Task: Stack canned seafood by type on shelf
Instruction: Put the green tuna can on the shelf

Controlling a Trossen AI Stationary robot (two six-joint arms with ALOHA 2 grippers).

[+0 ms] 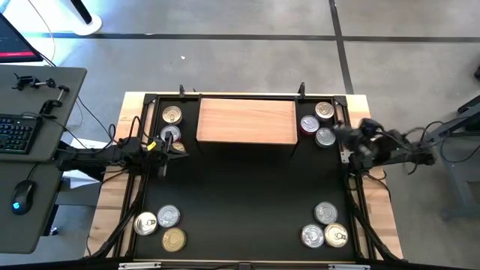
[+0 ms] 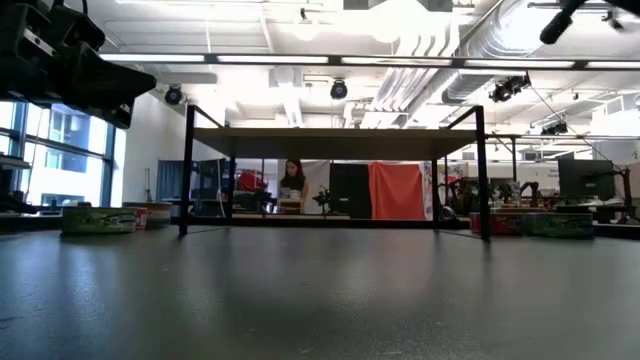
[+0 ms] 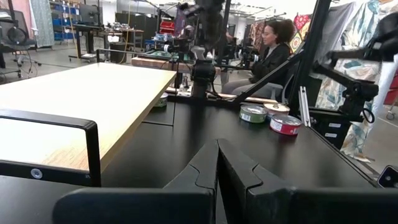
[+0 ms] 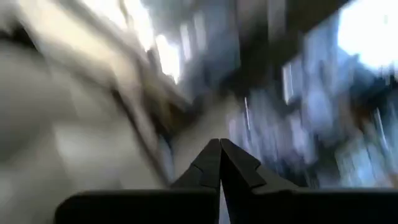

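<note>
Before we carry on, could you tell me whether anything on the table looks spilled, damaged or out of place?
Nothing stands out. The cans sit upright in four corner groups on the black mat, and the shelf stands level with nothing on its top.

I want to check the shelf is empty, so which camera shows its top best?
The high view: it looks straight down on the whole wooden shelf, and no tins sit on it. The low view shows only its edge and black legs from table height. The left wrist view shows part of the top at a slant. The right wrist view doesn't show it.
</note>
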